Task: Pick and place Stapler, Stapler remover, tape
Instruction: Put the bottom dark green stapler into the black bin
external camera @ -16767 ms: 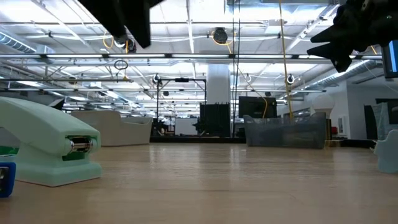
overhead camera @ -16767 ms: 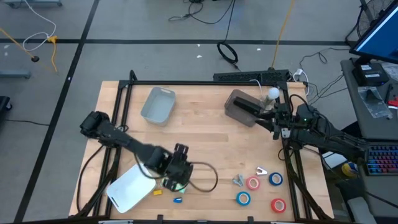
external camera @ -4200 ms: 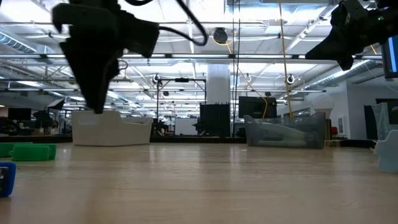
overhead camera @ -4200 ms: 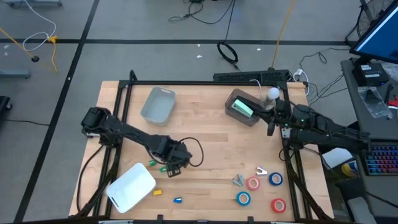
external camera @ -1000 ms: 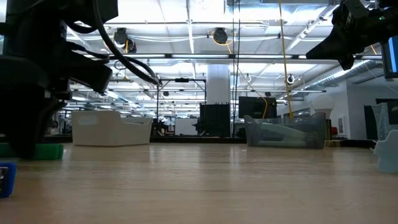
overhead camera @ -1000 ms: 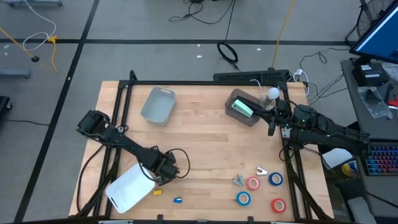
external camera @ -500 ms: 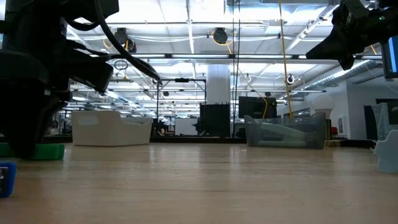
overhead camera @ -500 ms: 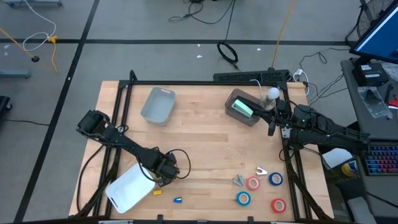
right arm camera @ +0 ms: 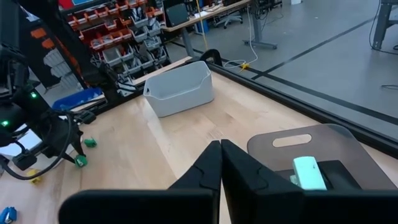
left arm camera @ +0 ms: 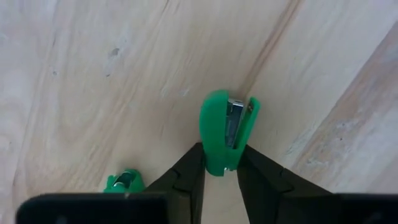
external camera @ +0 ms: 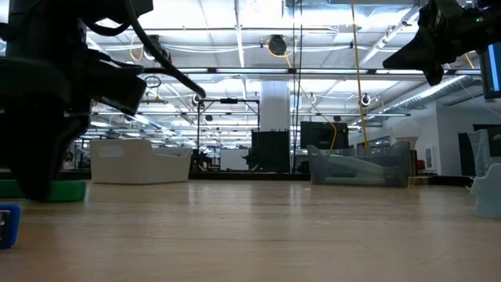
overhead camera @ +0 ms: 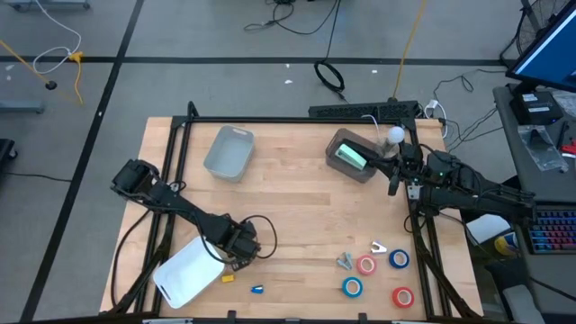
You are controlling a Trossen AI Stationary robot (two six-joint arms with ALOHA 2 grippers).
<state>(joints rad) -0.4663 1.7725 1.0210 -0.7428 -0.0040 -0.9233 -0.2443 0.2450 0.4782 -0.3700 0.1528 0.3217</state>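
Left gripper (left arm camera: 221, 171) is down on the tabletop (overhead camera: 297, 216) near the front-left corner, just beside the white bin (overhead camera: 189, 272). From my wrist camera I see its jaws closed on a small green stapler (left arm camera: 222, 130), pinching the rear end; the stapler lies on the wood with its metal strip showing along one side. A second small green piece (left arm camera: 123, 181) sits just beside the left finger, partly hidden, so I cannot tell what it is. In the low view the left arm (external camera: 47, 94) blocks most of the near-left side, with a bit of green (external camera: 66, 190) showing at its foot and a blue item (external camera: 8, 225) at the front-left edge.

Right gripper (right arm camera: 220, 163) hangs off the tabletop by the back-right corner, next to the dark tray (overhead camera: 353, 155). Its jaws are fully closed on nothing. A pale green stapler (overhead camera: 350, 157) lies in that tray.

Tape: four rolls grouped near the front-right corner, red (overhead camera: 365, 265) and blue (overhead camera: 399, 259) behind, blue (overhead camera: 352, 287) and red (overhead camera: 402, 296) in front. Two small metal pieces (overhead camera: 346, 261) lie just beside them, towards the left.

Grey bin (overhead camera: 229, 151) stands towards the back-left. Small yellow (overhead camera: 229, 278) and blue (overhead camera: 258, 290) bits lie near the front edge.
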